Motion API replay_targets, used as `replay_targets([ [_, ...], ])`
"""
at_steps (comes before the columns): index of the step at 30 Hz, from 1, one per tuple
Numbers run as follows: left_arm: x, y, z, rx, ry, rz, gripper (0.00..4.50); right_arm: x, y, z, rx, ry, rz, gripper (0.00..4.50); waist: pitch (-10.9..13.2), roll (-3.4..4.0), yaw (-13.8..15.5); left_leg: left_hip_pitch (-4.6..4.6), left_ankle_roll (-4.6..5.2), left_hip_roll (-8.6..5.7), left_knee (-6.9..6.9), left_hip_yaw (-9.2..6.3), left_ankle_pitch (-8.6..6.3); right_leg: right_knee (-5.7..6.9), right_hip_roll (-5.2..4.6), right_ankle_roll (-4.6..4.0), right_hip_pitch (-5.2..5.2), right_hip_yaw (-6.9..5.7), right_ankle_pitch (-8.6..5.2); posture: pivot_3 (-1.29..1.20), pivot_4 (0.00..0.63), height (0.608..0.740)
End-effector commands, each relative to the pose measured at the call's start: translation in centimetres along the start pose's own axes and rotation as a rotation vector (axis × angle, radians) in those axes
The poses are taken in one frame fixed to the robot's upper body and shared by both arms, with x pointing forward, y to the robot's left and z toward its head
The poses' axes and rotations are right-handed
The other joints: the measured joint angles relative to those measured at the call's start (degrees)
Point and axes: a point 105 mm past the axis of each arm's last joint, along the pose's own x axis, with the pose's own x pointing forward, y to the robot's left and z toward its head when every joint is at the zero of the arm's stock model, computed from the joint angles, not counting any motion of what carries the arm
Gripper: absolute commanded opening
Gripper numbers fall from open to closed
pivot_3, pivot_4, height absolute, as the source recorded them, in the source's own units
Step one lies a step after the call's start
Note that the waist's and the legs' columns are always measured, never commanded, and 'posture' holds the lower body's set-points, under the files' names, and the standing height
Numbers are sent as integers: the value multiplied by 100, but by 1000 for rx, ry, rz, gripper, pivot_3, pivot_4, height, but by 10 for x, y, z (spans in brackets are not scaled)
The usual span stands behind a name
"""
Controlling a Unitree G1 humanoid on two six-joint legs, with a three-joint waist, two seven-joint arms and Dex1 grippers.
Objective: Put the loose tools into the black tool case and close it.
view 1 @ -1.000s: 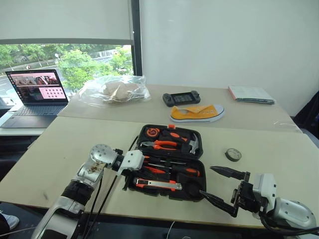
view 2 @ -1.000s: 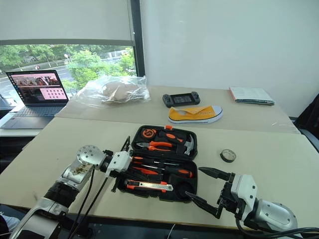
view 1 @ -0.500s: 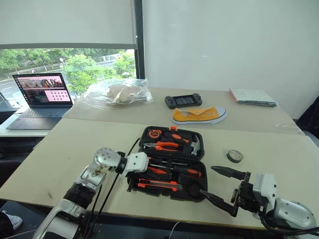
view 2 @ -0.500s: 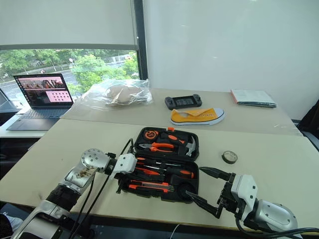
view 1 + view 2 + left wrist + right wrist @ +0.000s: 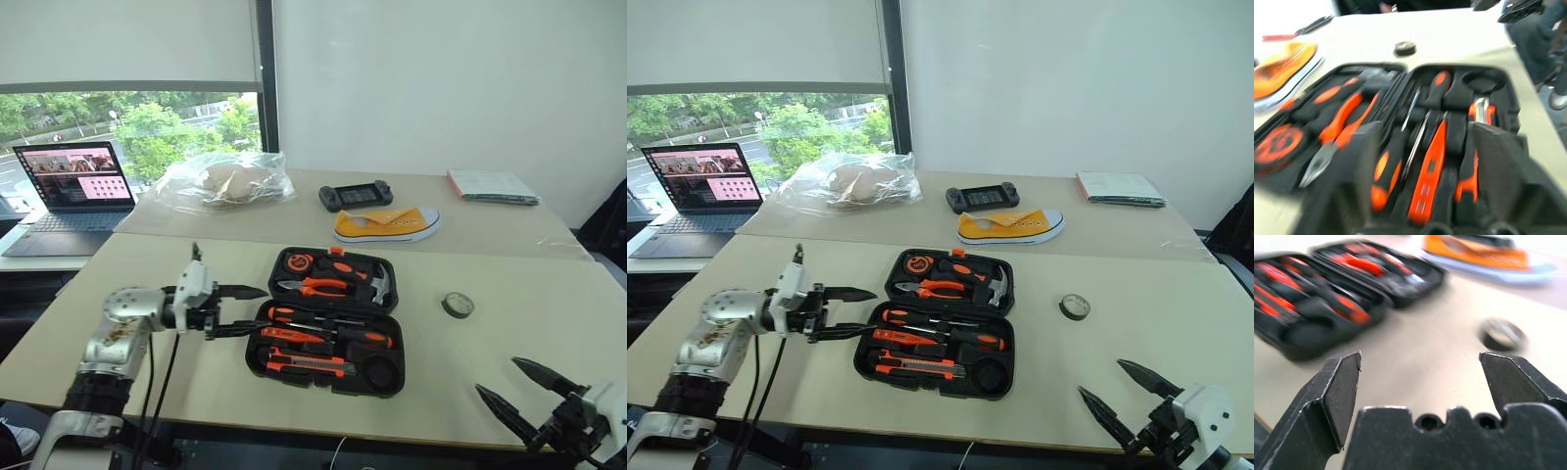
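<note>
Most tools sit in your tool case; tape roll out, lid open. Left gripper and right gripper both spread, empty.

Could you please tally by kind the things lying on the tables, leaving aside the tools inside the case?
laptop: 1
plastic bag: 1
game console: 1
shoe: 1
booklet: 1
tape roll: 1
tool case: 1
Total: 7

The tool case lies open at mid-frame on the near counter, screwdrivers and utility knife inside; the tape roll sits right of it. Upper centre (far counter): shoe, game console behind it. Laptop upper left
</note>
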Motion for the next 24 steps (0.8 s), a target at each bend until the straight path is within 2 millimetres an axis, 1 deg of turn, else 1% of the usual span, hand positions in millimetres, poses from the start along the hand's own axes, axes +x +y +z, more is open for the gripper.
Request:
replay_targets([
  [1, -8, 10, 8, 3, -38, 54, 4468, 22, -17, 20, -97, 26, 14, 4500, 3, 2, -11, 0, 3, -1, 1, 0, -1, 0, -2, 1, 0, 3, 5, 0, 150, 740],
  [3, -5, 7, 7, -19, -50, 47, 4468, 42, -25, 21, -127, 126, 69, 4500, 3, 2, -19, 0, 5, -3, 3, -1, -2, 1, -2, 2, 0, 8, 12, 0, 150, 740],
  [5, 1, 3, 4, -17, -48, 34, 4468, 63, -38, 27, -150, 186, 87, 4500, 4, 1, -37, 0, 5, -2, 3, -1, -1, 2, 0, -3, -1, 9, 16, 0, 150, 740],
  [8, 8, 0, 2, -21, -49, 23, 4468, 87, -50, 23, -157, 287, 121, 4500, 4, 0, -34, -6, -2, -1, -1, -7, 3, 1, 6, -26, -6, 5, 25, 0, 150, 740],
  [9, 10, -1, 1, -20, -51, 21, 4468, 93, -52, 21, -153, 321, 132, 4500, 5, 0, -24, -8, -11, 0, -3, -7, 8, 1, 10, -49, -10, 2, 33, 0, 150, 740],
  [10, 12, -1, 2, -16, -56, 22, 4468, 100, -55, 18, -153, 353, 140, 4500, 5, -1, -9, -12, -42, 1, -5, -10, 26, 0, 12, -56, -10, -4, 33, 0, 150, 740],
  [11, 14, -1, 2, -14, -59, 22, 4468, 106, -56, 15, -157, 385, 153, 4500, 5, -1, -3, -15, -46, 2, -6, -11, 29, -1, 14, -57, -11, -9, 30, 0, 150, 740],
  [14, 16, -4, 2, -2, -59, 15, 4468, 119, -63, 4, -178, 480, 161, 4500, 5, 0, 7, -20, -43, -1, -8, -12, 27, -5, 12, -50, -13, -12, 24, 0, 150, 740],
  [16, 17, -5, 3, 2, -62, 15, 4468, 126, -68, 1, -196, 508, 153, 4500, 6, 0, 8, -25, -35, -6, -8, -9, 22, -9, 6, -43, -15, -13, 21, 0, 150, 740],
  [17, 16, -6, 3, 5, -62, 15, 4490, 130, -70, 1, -197, 509, 153, 4241, 6, 0, 13, -27, -30, -8, -7, -8, 19, -10, 4, -39, -15, -13, 19, 0, 150, 740],
  [18, 16, -6, 3, 7, -62, 15, 4500, 133, -72, 1, -196, 508, 152, 4084, 6, 0, 12, -29, -26, -11, -7, -8, 17, -12, -1, -32, -15, -14, 15, 0, 150, 740],
  [20, 15, -8, 3, 9, -61, 14, 4500, 138, -73, 1, -200, 511, 166, 3388, 6, 0, 5, -28, -23, -11, -7, -4, 15, -13, -2, -29, -15, -15, 13, 0, 150, 740],
  [21, 14, -8, 4, 9, -62, 14, 4500, 139, -73, 0, -200, 514, 173, 3207, 6, 1, 4, -28, -24, -11, -7, -4, 15, -14, -2, -29, -15, -15, 13, 0, 150, 740],
  [24, 13, -10, 3, 10, -61, 10, 4500, 142, -75, 1, -211, 517, 188, 2068, 7, 2, -3, -27, -26, -8, -7, -4, 15, -12, -2, -27, -14, -16, 12, 0, 150, 740],
])
